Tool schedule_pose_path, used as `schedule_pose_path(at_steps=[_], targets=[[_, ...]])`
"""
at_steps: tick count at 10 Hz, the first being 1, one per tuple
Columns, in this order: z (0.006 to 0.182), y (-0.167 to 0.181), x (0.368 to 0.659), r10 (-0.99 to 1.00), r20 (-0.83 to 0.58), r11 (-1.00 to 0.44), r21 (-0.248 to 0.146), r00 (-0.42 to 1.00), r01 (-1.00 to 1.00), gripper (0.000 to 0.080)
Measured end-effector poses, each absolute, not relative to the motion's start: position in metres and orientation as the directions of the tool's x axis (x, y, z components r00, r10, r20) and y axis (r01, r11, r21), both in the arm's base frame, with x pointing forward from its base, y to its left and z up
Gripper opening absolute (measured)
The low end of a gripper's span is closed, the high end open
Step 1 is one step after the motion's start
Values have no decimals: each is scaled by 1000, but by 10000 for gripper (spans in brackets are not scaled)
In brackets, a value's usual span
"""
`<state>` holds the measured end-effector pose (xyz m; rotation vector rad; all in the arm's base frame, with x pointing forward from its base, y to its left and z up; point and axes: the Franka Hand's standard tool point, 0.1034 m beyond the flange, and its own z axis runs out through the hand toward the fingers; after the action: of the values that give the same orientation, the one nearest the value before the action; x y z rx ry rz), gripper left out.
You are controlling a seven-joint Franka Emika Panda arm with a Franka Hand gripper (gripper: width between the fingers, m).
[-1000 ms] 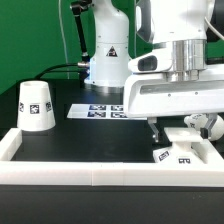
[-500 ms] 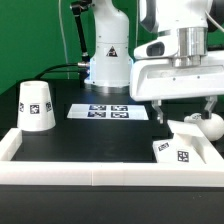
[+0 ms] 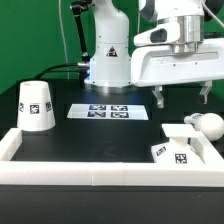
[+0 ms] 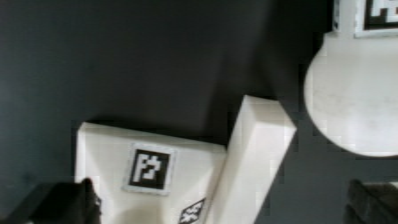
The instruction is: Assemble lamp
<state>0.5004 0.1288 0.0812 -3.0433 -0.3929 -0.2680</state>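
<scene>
The lamp base (image 3: 180,152) lies tilted in the front corner on the exterior view's right, tags showing. The round bulb (image 3: 205,124) lies just behind it, against the white wall. The tapered shade (image 3: 36,105) stands upright at the exterior view's left. My gripper (image 3: 182,98) hangs open and empty above the base and bulb, well clear of both. In the wrist view the base (image 4: 151,160) and the bulb (image 4: 356,95) lie below the gripper (image 4: 217,205), whose dark fingertips (image 4: 64,200) stand wide apart.
A white raised wall (image 3: 90,170) borders the black table at the front and sides. The marker board (image 3: 108,111) lies flat at the middle back. The robot's white pedestal (image 3: 108,60) stands behind it.
The gripper has risen away from the base and bulb, empty. The base has shifted slightly; the bulb and shade stay where they were.
</scene>
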Motion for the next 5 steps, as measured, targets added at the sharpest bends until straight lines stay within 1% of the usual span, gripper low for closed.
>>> schedule_pose_path(at_steps=[2, 3, 4, 5], targets=[[81, 129, 500, 243, 180, -966, -40, 953, 254, 699], [80, 129, 500, 267, 182, -960, -34, 946, 278, 699], [77, 134, 498, 339, 190, -937, -22, 921, 349, 699], [77, 145, 495, 373, 188, -923, -22, 909, 384, 699]])
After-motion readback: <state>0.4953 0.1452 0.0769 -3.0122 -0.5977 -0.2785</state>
